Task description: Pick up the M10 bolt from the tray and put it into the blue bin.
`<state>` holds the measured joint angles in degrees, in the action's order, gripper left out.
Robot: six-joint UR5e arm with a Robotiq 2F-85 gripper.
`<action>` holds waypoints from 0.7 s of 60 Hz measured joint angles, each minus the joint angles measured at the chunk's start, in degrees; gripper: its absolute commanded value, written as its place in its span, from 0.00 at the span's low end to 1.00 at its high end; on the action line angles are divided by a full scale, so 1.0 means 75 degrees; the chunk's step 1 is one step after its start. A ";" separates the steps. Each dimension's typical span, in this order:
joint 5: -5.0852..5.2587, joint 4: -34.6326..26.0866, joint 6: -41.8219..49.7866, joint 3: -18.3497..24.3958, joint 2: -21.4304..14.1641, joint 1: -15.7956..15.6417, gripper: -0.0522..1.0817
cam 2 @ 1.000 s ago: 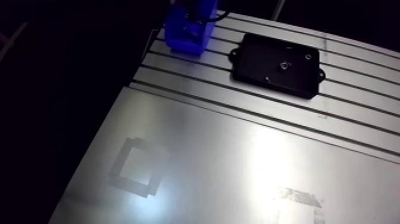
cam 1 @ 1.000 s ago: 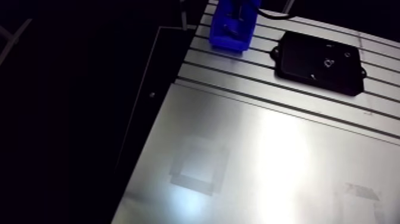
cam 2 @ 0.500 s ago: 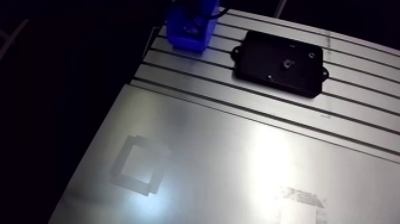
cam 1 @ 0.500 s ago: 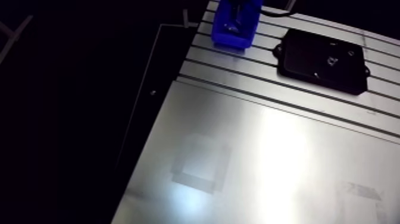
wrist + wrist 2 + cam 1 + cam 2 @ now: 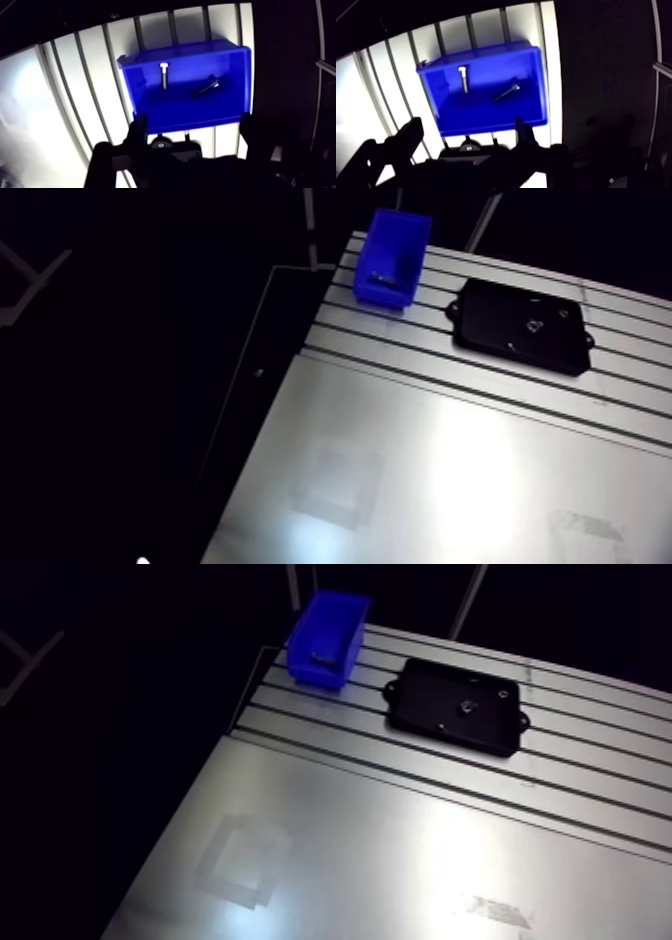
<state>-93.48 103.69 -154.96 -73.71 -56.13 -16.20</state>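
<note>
Gripper [image 5: 192, 119] hangs over the blue bin [image 5: 200, 112], jaws spread wide, nothing between them. Two bolts lie on the bin floor, apart from each other: a pale bolt [image 5: 164, 76] lying straight with its head toward the far wall, and a dark bolt [image 5: 206, 87] lying askew beside it. Can't tell which one is the M10, but my read is the drop is done and only the retreat is left. The black tray [image 5: 490, 308] sits just beside the bin on the slotted table [image 5: 450, 468], with a small glinting piece [image 5: 465, 707] in it, too small to identify. Main risk is the way out. In the wrist view the open fingers frame the bin's near wall, and how high they sit above the rim can't be judged. A sideways move before lifting could catch that wall. The bin is light-looking and stands at the table's far corner, close to the edge, so a snag could drag it, tip it and spill both bolts, or push it off the table. A straight lift first would avoid that. Second risk: swinging low toward the tray and clipping its rim.
</note>
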 measured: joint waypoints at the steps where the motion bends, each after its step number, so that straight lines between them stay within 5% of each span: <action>1: -0.0007 -0.0030 0.0008 0.0013 -0.0028 0.0008 0.05; 19: -0.0138 -0.0500 0.0719 0.0184 -0.0553 0.0204 0.05; 42: -0.0217 -0.1044 0.3244 0.0190 -0.1164 0.0784 0.05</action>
<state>-95.11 95.85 -130.63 -72.29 -64.86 -10.33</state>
